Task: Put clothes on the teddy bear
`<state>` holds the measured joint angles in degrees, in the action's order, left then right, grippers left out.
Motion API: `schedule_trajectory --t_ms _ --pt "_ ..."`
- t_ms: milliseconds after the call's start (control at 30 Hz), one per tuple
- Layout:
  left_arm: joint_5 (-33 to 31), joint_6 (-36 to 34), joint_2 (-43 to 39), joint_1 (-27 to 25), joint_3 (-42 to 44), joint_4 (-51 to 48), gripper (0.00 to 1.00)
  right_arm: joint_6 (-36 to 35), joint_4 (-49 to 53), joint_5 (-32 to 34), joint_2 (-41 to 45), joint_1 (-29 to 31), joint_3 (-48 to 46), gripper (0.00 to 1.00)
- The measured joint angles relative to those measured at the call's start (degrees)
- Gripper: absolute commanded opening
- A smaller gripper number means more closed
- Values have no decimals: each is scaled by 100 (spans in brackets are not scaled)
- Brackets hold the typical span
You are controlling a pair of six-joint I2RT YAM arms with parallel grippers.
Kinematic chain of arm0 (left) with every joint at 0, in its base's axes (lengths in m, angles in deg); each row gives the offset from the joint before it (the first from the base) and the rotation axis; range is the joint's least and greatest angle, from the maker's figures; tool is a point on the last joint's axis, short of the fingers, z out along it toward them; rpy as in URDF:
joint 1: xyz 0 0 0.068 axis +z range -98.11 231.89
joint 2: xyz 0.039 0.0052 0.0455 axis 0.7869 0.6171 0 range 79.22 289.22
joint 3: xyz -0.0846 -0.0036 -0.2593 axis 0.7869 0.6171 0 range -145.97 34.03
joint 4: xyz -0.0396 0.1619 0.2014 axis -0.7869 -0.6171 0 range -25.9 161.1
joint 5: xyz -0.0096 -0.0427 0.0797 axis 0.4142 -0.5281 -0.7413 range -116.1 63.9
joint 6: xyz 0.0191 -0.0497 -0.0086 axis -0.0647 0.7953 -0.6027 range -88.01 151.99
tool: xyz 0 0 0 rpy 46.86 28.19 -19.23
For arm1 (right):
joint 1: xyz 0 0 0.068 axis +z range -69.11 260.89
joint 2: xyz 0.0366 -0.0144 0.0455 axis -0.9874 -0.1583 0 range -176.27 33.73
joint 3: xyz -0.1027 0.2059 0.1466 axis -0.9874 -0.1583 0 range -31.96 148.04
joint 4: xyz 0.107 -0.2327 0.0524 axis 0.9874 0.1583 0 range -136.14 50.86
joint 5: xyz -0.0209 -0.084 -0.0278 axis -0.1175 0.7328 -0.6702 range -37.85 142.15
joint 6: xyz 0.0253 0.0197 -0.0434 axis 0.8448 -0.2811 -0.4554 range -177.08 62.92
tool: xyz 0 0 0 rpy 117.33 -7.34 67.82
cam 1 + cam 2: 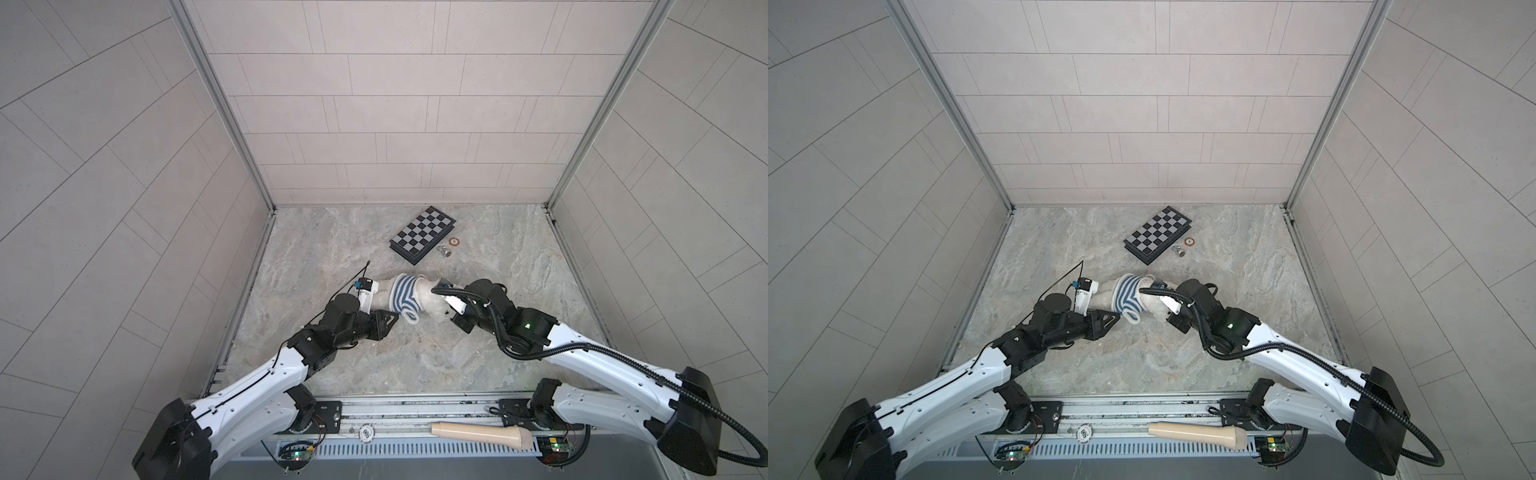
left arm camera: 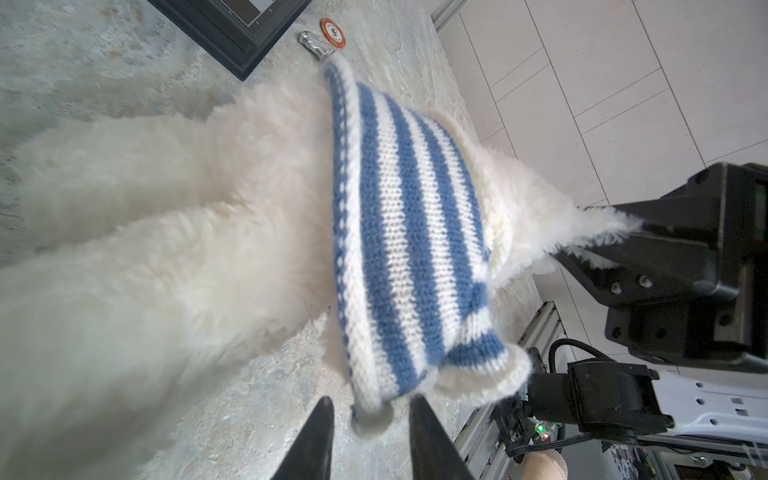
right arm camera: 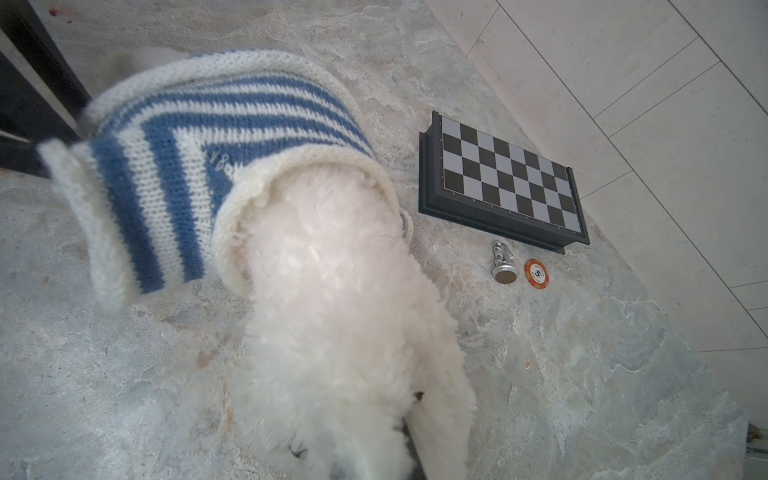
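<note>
The teddy bear (image 1: 429,296) lies on its side mid-table, fluffy and white, legs toward my left arm. A blue-and-white striped knit shirt (image 1: 405,296) is bunched around its torso; its head sticks out of the neck opening (image 3: 340,311). My left gripper (image 2: 372,409) is open at the shirt's hem. A corner of the hem (image 2: 370,417) hangs loose between the two tips, unpinched. In a top view this gripper (image 1: 1119,316) sits just left of the hem. My right gripper (image 2: 615,237) is shut on fur at the bear's head; in its own view the fingers are mostly buried in fur.
A black-framed chessboard (image 1: 422,235) lies behind the bear, with a silver chess piece (image 1: 444,251) and an orange chip (image 1: 454,242) beside it. A beige handle-shaped object (image 1: 478,434) rests on the front rail. Tiled walls enclose the table on three sides.
</note>
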<state>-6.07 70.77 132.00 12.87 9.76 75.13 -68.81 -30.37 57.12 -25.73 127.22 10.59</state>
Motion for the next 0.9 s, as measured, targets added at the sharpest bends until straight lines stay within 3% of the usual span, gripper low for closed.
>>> schedule_trajectory --t_ms 100,200,533,700,900 --pt "-17 48 138 0 0 109 10 2 11 0 0 -17 0 0" --pt "-63 52 153 0 0 162 1 4 17 0 0 -37 0 0" --pt "-654 17 -140 240 2 -422 0 55 98 -138 72 -345 -22 0" --pt "-699 0 -385 592 15 -481 0 81 122 -337 260 -450 -83 0" --pt "-656 -127 -232 636 15 -472 0 83 127 -455 280 -466 -83 0"
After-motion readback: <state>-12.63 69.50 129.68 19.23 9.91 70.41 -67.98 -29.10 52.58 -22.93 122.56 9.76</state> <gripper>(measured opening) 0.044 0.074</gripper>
